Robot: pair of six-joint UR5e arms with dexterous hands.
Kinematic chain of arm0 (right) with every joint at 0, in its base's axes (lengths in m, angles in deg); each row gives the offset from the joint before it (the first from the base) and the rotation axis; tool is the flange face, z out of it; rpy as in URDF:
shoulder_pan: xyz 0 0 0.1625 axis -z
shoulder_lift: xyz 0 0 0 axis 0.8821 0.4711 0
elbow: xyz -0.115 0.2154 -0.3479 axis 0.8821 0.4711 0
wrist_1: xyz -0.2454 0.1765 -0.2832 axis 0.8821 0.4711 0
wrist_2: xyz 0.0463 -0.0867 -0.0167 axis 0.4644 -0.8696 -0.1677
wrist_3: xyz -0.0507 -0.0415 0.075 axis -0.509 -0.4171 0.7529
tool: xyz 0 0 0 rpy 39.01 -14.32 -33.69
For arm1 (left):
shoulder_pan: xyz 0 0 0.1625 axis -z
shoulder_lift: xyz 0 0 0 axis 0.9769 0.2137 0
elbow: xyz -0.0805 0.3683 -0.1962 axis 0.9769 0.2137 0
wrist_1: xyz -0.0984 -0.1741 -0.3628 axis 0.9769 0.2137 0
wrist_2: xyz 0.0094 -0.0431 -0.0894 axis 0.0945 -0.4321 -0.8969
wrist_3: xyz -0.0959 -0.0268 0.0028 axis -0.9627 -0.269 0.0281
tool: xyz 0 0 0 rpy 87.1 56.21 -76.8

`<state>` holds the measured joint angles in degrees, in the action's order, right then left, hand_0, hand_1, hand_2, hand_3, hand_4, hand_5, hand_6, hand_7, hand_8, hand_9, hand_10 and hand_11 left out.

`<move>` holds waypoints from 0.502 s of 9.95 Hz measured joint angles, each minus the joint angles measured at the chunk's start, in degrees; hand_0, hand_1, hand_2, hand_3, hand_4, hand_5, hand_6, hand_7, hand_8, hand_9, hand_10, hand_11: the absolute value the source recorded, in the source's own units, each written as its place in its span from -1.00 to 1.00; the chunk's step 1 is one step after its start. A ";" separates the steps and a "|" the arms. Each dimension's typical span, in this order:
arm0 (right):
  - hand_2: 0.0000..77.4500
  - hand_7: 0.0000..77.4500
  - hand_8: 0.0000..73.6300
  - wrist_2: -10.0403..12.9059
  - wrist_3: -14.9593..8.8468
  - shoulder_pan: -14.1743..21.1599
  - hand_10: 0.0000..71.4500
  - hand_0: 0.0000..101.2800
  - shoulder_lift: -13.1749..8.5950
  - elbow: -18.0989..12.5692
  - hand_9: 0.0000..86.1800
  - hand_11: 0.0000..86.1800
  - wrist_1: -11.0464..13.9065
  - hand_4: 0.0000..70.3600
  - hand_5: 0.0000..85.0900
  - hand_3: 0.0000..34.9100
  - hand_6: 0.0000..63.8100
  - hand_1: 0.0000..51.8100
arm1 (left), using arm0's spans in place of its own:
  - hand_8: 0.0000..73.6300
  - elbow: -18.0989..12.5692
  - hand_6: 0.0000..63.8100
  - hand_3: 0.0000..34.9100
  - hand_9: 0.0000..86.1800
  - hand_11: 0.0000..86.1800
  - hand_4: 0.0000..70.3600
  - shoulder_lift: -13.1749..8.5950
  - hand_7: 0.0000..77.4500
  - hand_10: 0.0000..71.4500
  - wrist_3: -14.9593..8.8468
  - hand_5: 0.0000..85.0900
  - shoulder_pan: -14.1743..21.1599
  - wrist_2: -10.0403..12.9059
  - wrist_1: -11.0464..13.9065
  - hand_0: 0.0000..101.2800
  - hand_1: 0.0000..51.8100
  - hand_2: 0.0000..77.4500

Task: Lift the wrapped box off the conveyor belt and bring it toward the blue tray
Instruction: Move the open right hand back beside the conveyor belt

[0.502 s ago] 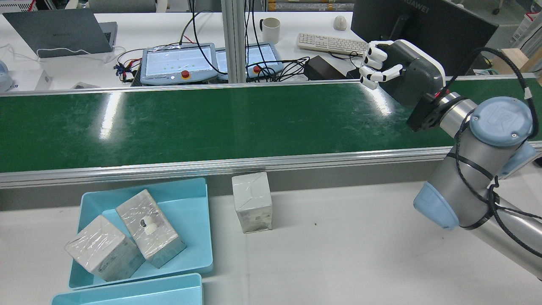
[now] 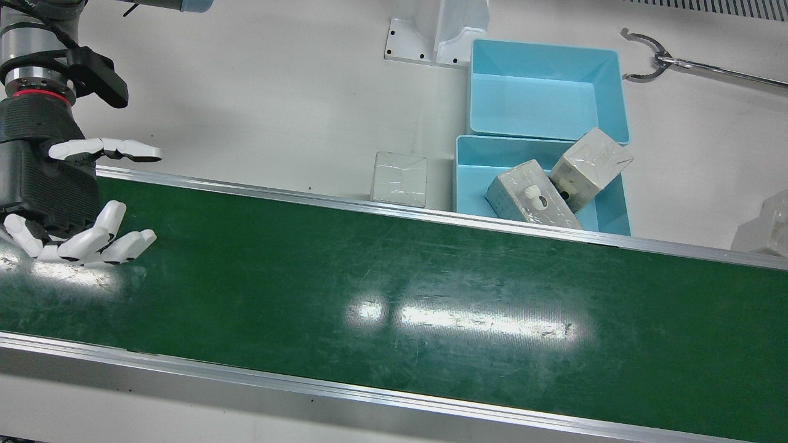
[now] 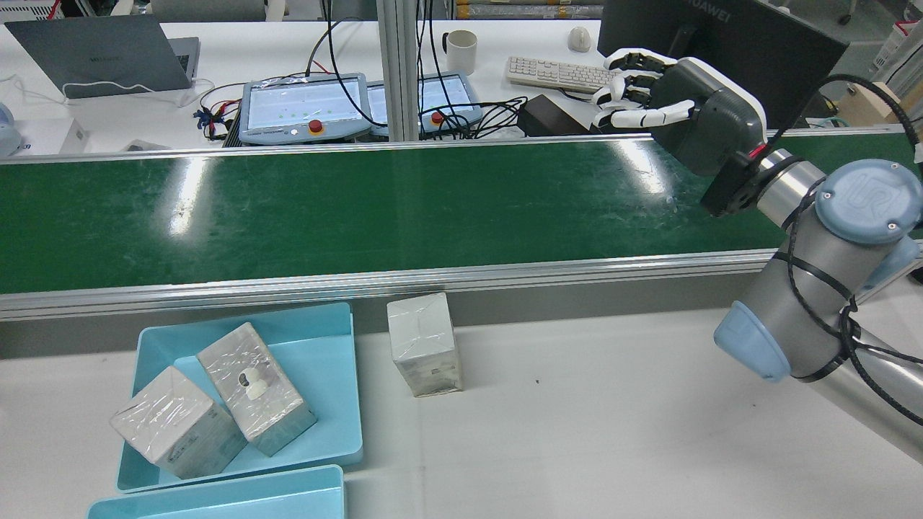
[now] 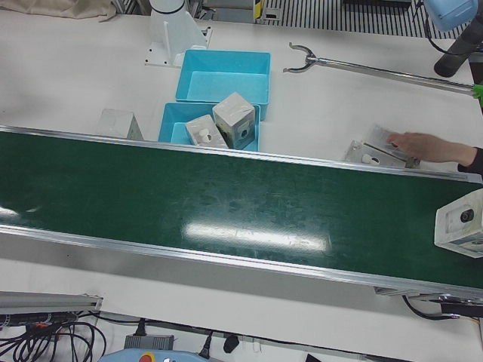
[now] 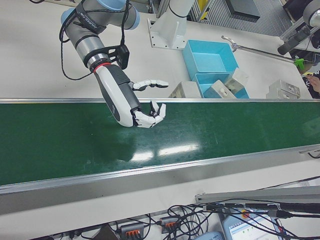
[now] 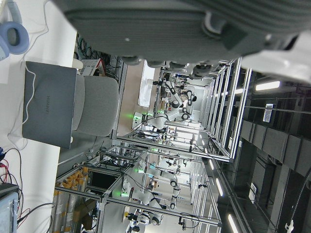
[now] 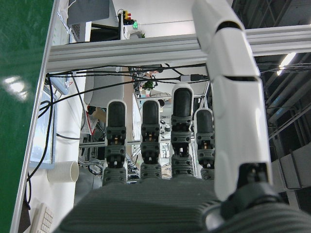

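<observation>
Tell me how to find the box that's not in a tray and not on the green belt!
Find the long green conveyor belt in the rear view, then the blue tray just below its near rail. The wrapped box stands upright on the white table right beside that tray, alone, while the other two boxes lie tilted inside it.

Across the belt, a desk carries an open laptop, two teach pendants, a white mug, a keyboard, a mouse and a dark monitor.
</observation>
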<state>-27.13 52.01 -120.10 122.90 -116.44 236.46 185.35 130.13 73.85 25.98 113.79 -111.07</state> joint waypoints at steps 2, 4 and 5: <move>-0.56 0.03 -0.07 -0.42 -0.14 0.11 -0.07 0.00 0.42 0.65 -0.20 -0.15 -2.11 -0.44 -0.13 -0.44 0.35 -0.24 | -0.99 0.00 -1.00 -1.00 -1.00 -1.00 -1.00 0.00 -0.99 -0.98 0.00 -0.97 0.00 0.00 0.00 -1.00 -1.00 -0.97; -0.55 -0.66 -1.00 -0.52 -0.06 0.44 -1.00 0.00 0.38 3.41 -0.85 -0.86 -6.06 -0.75 -0.62 -0.45 -0.50 -0.31 | -0.99 0.00 -1.00 -1.00 -1.00 -1.00 -1.00 0.00 -0.99 -1.00 0.00 -0.99 0.00 0.00 0.00 -1.00 -1.00 -0.99; -0.61 -0.59 -1.00 -0.58 0.00 0.54 -1.00 -0.03 0.25 4.85 -0.96 -0.97 -8.27 -0.75 -0.62 -0.73 -1.00 -0.35 | -0.99 0.00 -1.00 -1.00 -1.00 -1.00 -1.00 0.00 -0.99 -1.00 0.00 -0.99 0.00 0.00 0.00 -1.00 -1.00 -0.97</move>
<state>-27.70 52.01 -119.56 123.15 -111.59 228.19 185.35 130.13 73.85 25.98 113.78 -111.07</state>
